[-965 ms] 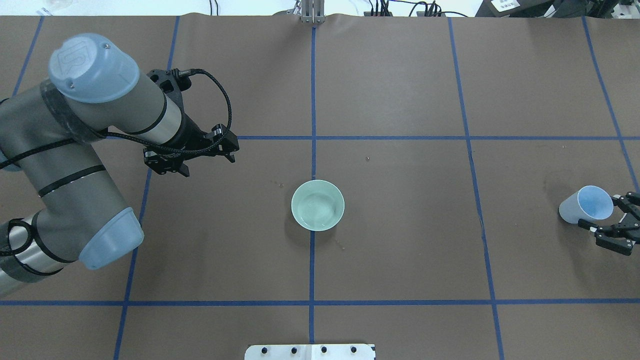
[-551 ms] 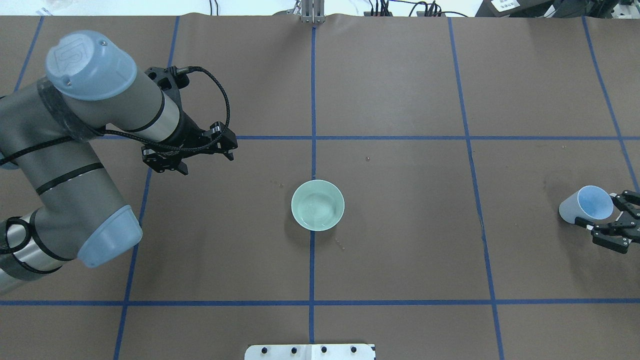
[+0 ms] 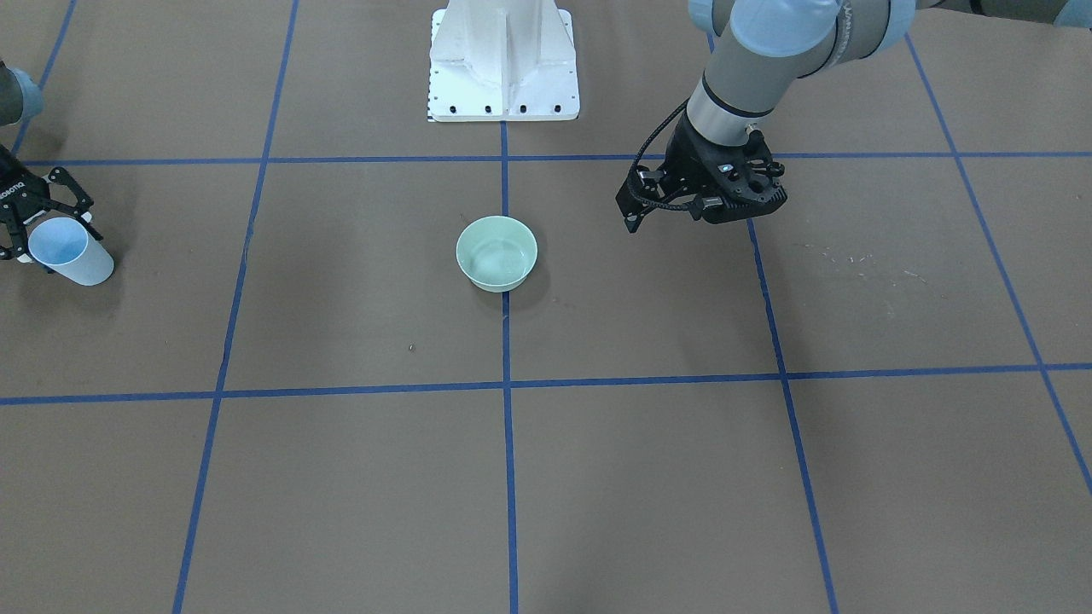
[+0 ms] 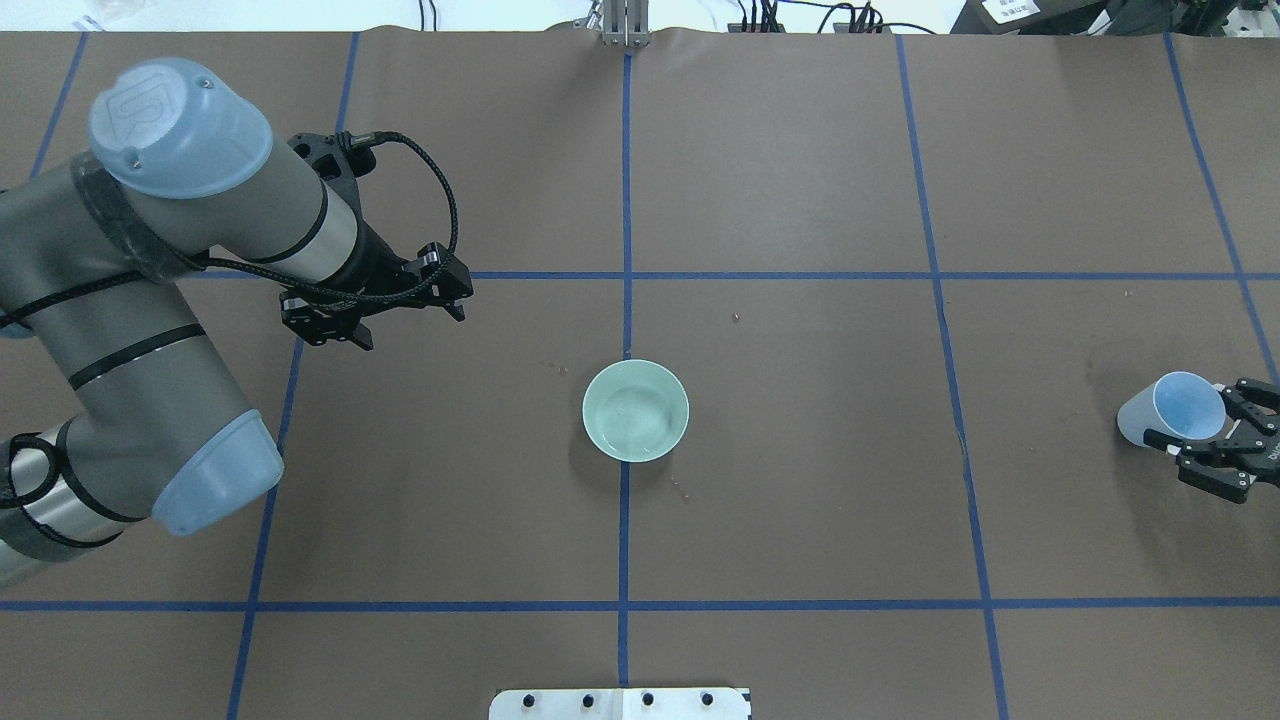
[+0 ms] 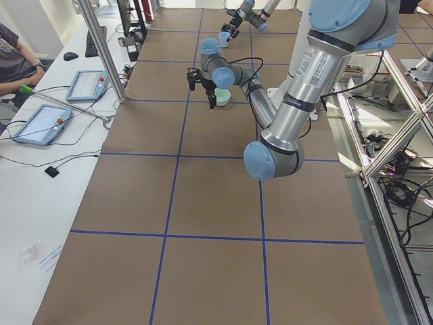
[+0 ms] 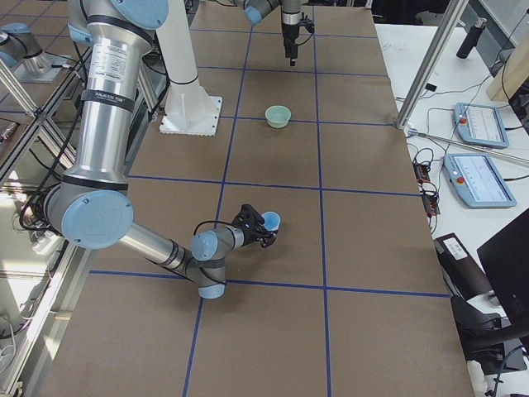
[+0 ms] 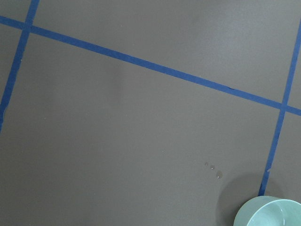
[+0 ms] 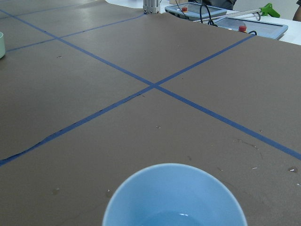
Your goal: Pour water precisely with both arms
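**Front-facing view.**
- One pale green bowl (image 3: 496, 252) stands on the brown desk (image 3: 341, 477), with a shallow pool of water (image 3: 499, 261) in it.
- One pale blue cup (image 3: 66, 251) is well apart from the bowl, on the robot's right.
- The right pincer (image 3: 44, 232) has its fingers closing on the cup's wall near the rim.
- The left pincer (image 3: 701, 209) hangs near the bowl on the robot's left, spread and holding nothing.

**Overhead view.**
- Count: one arm, two pincers, one bowl, one cup.
- The bowl lies between the two pincers. The left pincer is nearer to it, but the cup is with the right.
- The cup's long axis reads as about upright, mouth up. I cannot tell whether its base rests on the desk.

**Side views.**
- From the robot's left end, the left pincer points downward, short of the bowl.
- From the right end, the cup sits between the right pincer's fingers, with the bowl far beyond it.

**Left wrist view.**
- The bowl's rim shows in the lower corner.
- Three droplets (image 7: 212, 168) lie on the desk just beside the bowl.

**Right wrist view.**
- The cup's mouth is directly under the camera, with a small glint of water at its bottom.
- The bowl's edge shows far off to the side.

**Judgement.** Any further pour turns on the right arm carrying the cup across to the bowl, which lies to the cup's left as the robot counts sides.
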`<state>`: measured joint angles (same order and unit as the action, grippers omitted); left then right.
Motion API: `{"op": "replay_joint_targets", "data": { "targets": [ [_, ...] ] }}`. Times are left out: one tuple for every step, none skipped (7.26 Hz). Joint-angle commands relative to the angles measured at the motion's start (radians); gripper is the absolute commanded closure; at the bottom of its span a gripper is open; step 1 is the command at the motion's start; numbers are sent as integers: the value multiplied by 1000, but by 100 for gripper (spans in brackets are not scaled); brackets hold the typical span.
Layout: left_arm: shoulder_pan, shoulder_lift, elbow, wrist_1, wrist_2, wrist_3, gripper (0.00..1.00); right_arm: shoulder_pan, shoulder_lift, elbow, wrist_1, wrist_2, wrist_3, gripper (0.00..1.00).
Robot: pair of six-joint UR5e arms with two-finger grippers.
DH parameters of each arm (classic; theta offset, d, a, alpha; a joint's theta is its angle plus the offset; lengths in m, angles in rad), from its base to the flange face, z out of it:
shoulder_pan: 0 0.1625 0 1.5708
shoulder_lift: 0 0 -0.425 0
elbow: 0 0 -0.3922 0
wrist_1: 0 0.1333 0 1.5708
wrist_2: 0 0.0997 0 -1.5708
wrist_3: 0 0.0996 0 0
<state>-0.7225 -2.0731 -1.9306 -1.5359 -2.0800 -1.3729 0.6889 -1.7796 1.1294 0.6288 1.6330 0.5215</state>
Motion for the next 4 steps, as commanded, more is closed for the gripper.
{"op": "replay_joint_targets", "data": {
  "targets": [
    [0,-1,1,2,0,0,0,0,0,26,-3,-1,0,58],
    [0,-1,1,2,0,0,0,1,8,45,-3,-14,2,58],
    [0,-2,-4,2,-2,0,1,0,26,50,-6,-15,8,63],
    [-3,-1,-7,2,-2,0,0,0,35,78,-33,-16,9,63]
  ]
}}
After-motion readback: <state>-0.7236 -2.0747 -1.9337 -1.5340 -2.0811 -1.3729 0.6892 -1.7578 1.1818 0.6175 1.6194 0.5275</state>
